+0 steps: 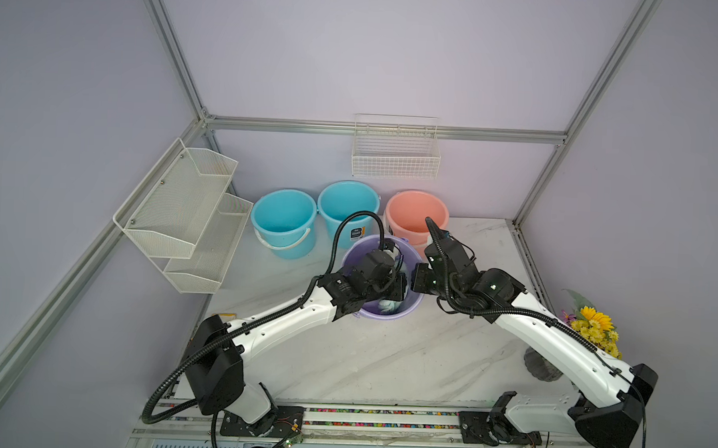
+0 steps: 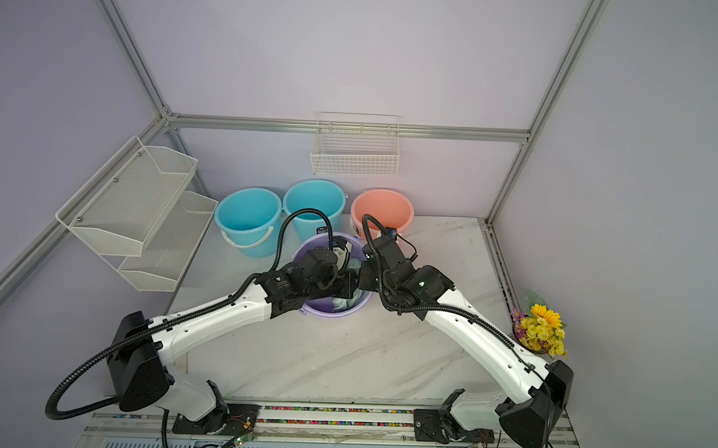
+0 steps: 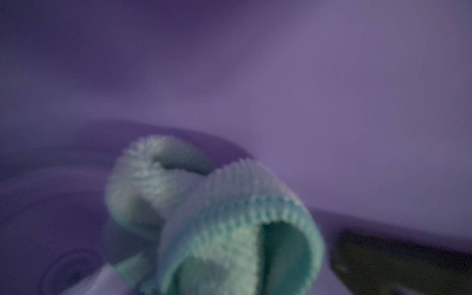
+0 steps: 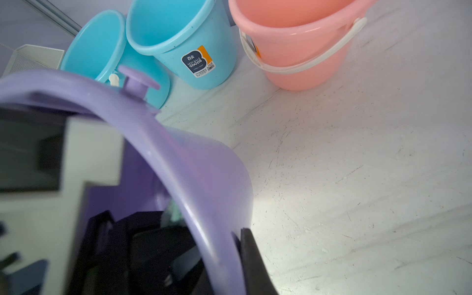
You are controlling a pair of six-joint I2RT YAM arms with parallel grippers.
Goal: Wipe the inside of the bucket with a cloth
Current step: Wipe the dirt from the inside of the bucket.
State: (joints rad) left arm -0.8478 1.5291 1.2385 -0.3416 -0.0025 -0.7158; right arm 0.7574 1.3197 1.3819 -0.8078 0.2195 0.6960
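A lavender bucket (image 1: 354,254) (image 2: 302,254) stands mid-table in both top views. My left arm reaches down into it, and the left gripper (image 3: 229,268) is shut on the pale mint-green cloth (image 3: 217,212). The cloth's bunched folds cover the jaws and hang inside the bucket, clear of its floor. A bit of cloth (image 1: 387,305) (image 2: 339,303) shows under the wrist. My right gripper (image 4: 219,255) (image 1: 419,277) is shut on the bucket's right rim (image 4: 178,163), with one finger (image 4: 252,263) outside the wall and the other inside.
Two blue buckets (image 1: 283,221) (image 1: 347,208) and a pink bucket (image 1: 417,215) stand just behind the lavender one. A white mesh shelf (image 1: 183,213) hangs on the left wall and a wire basket (image 1: 396,151) on the back wall. A pot of yellow flowers (image 1: 594,327) sits at the right edge.
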